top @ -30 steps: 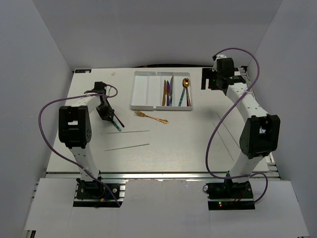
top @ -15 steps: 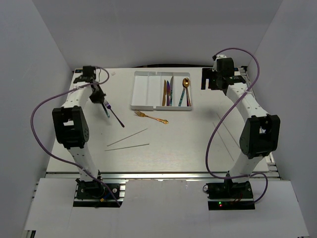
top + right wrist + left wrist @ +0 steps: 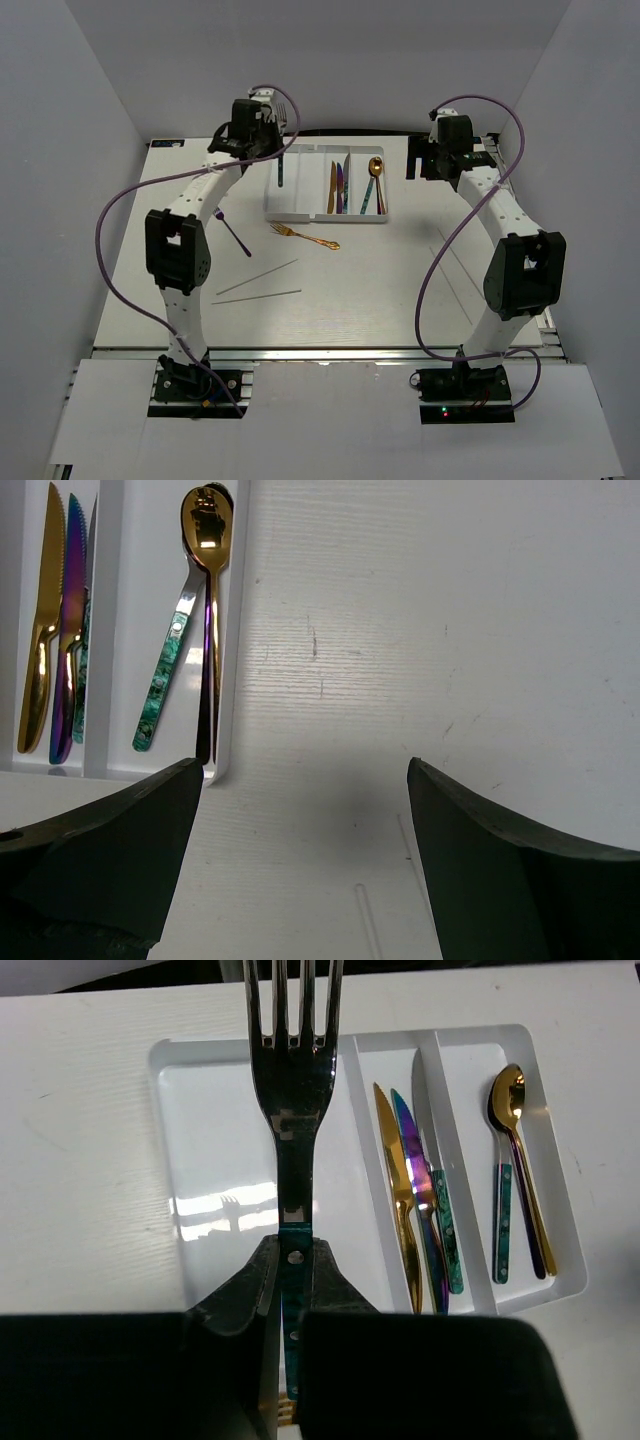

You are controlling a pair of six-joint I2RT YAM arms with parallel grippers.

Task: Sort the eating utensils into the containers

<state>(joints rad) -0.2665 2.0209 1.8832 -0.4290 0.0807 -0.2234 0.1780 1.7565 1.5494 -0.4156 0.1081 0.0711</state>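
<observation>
One fork [image 3: 293, 1110] in left pincer [image 3: 291, 1257], three knives [image 3: 414, 1175] in tray [image 3: 210, 1130]

The white rectangular plastic tray [image 3: 205, 1110] holds a gold metal knife [image 3: 398, 1190] beside an iridescent purple knife [image 3: 414, 1165]; over it, a silver, teal-handled metal fork [image 3: 295, 1080].

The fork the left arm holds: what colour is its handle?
The fork has a teal handle; the left wrist view shows it best.
</observation>
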